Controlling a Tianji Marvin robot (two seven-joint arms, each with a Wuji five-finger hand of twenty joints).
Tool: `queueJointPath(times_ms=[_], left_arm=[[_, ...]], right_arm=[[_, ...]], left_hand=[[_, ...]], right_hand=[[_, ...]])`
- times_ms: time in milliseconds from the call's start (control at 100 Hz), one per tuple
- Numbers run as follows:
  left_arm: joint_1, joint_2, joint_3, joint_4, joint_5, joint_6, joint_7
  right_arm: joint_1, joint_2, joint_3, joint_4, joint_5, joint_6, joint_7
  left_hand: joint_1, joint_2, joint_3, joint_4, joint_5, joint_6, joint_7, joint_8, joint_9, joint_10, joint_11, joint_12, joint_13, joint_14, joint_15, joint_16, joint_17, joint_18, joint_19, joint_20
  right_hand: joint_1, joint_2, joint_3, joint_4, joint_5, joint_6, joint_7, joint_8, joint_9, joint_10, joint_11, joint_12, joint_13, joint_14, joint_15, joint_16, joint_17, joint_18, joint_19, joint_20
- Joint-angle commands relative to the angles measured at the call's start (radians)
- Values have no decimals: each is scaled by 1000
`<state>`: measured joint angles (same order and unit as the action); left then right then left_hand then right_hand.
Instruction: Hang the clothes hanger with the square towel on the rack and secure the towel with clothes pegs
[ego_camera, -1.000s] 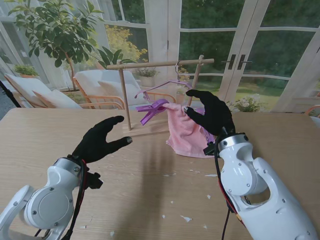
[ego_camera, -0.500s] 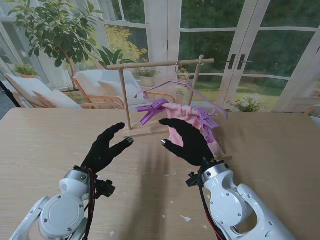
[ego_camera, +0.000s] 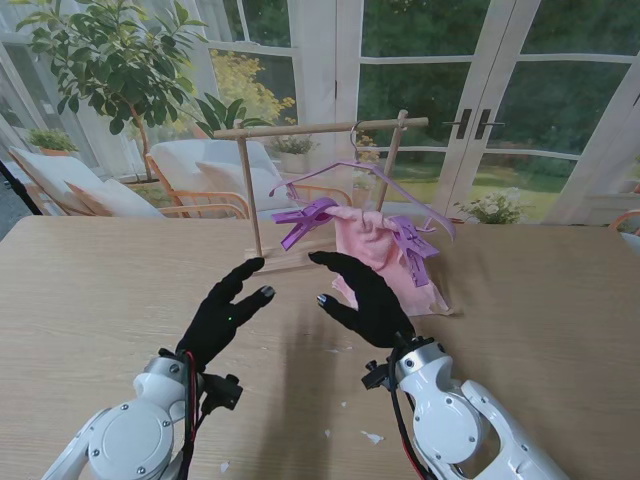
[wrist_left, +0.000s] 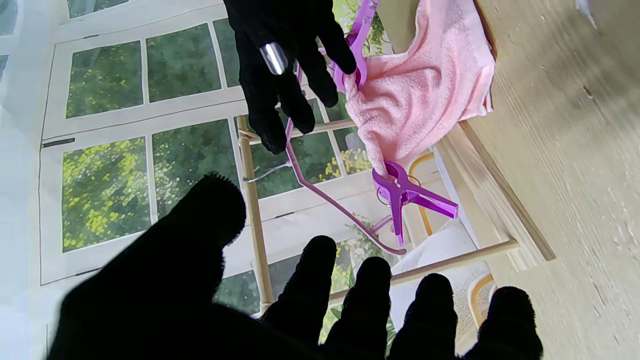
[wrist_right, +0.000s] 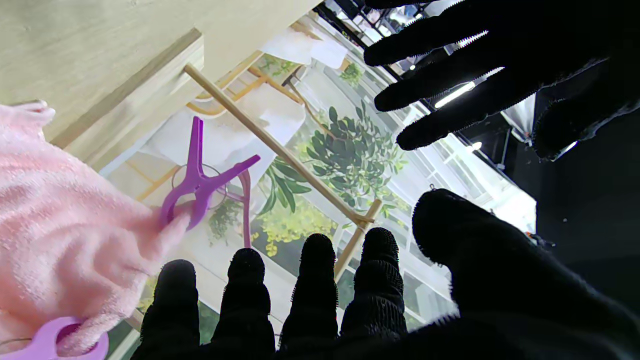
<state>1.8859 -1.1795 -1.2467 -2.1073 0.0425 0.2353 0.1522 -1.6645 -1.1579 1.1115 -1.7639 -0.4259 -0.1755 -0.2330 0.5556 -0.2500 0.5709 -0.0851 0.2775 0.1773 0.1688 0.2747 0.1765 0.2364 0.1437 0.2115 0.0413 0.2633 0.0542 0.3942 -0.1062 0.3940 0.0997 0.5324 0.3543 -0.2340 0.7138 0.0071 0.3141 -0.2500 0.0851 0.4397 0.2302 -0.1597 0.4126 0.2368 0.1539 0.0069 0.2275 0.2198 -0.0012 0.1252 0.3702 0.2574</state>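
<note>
My right robot hand (ego_camera: 365, 298) has just let go of the towel (ego_camera: 385, 258) and pulled back toward me. A second ago it was up at the rack (ego_camera: 320, 128), touching the pink cloth. Now it floats over the surface (ego_camera: 100, 290), nearer to me than the rack, and it holds nothing. My left robot hand (ego_camera: 225, 312) has only sunk a little, and both hands now sit side by side on my side of the rack. I think this means the job is about done. The hanger (ego_camera: 380, 180) hangs by its hook from the rack's top bar. The towel is draped on the hanger, and its low end touches the surface beside the rack. One purple peg (ego_camera: 305, 220) pinches the towel's edge on the side near the rack's left post. Another purple peg (ego_camera: 412, 245) pinches it on the far side from that post. I see no loose peg waiting near the rack, so I guess nothing is left to clip. My right robot hand is spread wide, fingers apart, thumb sticking out, and it points at the rack. My left robot hand is the same, loose and wide with nothing in it, and its fingers point at the rack too.
</note>
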Motion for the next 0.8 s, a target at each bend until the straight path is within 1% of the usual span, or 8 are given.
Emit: queueJointPath(times_ms=[0,70,220,340,480,500,550,790], left_arm=[[6,-10,11,-2,-14,1,-10],[5,-10,19,-1,-15,-8,-6],[0,-8,29,3,-4,-14,-9],[-5,-8,30,6,-12,6,-17],[-10,-11,31,6,-20,16,-12],[-11,-11,32,5,-21,17,-12],[-11,-11,33,4,-25,21,-14],[-9,-12,35,2,-39,24,-14]], right_arm=[[8,-5,4,7,-21,-12,16],[13,-6,6,16,-23,-14,11],[20,-4,1,25,-19,-30,21],[23,-1,-7,26,-31,-37,28],[24,-2,-9,32,-44,-41,20],[25,-2,-9,33,-43,-43,19],[26,-3,-10,35,-37,-45,19],[20,-6,-17,32,-24,-39,11]], left_hand=[[27,20,-25,13,-21,-36,14,-5,-19,-59,-14,2,-26,-34,-14,-11,5,-48,-25,-19],[31,22,-29,14,-21,-36,20,-5,-18,-59,-15,4,-26,-35,-14,-13,5,-48,-26,-24],[38,26,-38,17,-20,-32,27,-8,-21,-30,-18,6,-26,-34,-13,-15,5,-47,-25,-31],[48,24,-39,19,-19,-27,28,-10,-17,-57,-15,7,-26,-36,-13,-16,5,-50,-26,-36],[52,23,-38,20,-17,-26,29,-13,-17,-56,-15,7,-26,-37,-14,-18,6,-52,-28,-45],[52,22,-39,20,-16,-24,29,-13,-21,-33,-18,6,-26,-36,-14,-18,7,-52,-29,-46],[50,23,-39,20,-16,-26,29,-14,-17,-56,-16,7,-26,-37,-14,-19,7,-52,-29,-48],[50,27,-42,19,-15,-32,30,-16,-17,-56,-14,8,-26,-39,-14,-21,8,-54,-29,-57]], right_hand=[[-6,-2,40,62,-20,-46,-28,15,-27,-36,-23,-13,-30,-48,-20,-9,-21,-37,-34,393],[-27,-14,29,58,-24,-40,-32,19,-28,-33,-26,-14,-32,-46,-23,-9,-24,-36,-36,393],[-82,18,-105,-20,-48,-25,-51,49,-28,-27,-64,-29,-35,-43,-48,-5,-36,-36,-36,403],[-83,38,-165,-22,-55,-21,-58,60,-29,-25,-71,-31,-37,-43,-51,-1,-38,-33,-39,403],[-88,46,-177,-21,-53,-19,-59,63,-28,-20,-68,-30,-37,-41,-51,1,-38,-31,-40,404],[-88,48,-178,-21,-51,-19,-59,64,-28,-21,-68,-30,-37,-42,-51,1,-38,-31,-40,404],[-88,56,-181,-20,-49,-19,-59,65,-27,-19,-67,-29,-36,-42,-51,1,-38,-30,-40,404],[-79,87,-203,-20,-47,-19,-63,67,-28,-16,-63,-27,-34,-43,-50,3,-39,-30,-40,406]])
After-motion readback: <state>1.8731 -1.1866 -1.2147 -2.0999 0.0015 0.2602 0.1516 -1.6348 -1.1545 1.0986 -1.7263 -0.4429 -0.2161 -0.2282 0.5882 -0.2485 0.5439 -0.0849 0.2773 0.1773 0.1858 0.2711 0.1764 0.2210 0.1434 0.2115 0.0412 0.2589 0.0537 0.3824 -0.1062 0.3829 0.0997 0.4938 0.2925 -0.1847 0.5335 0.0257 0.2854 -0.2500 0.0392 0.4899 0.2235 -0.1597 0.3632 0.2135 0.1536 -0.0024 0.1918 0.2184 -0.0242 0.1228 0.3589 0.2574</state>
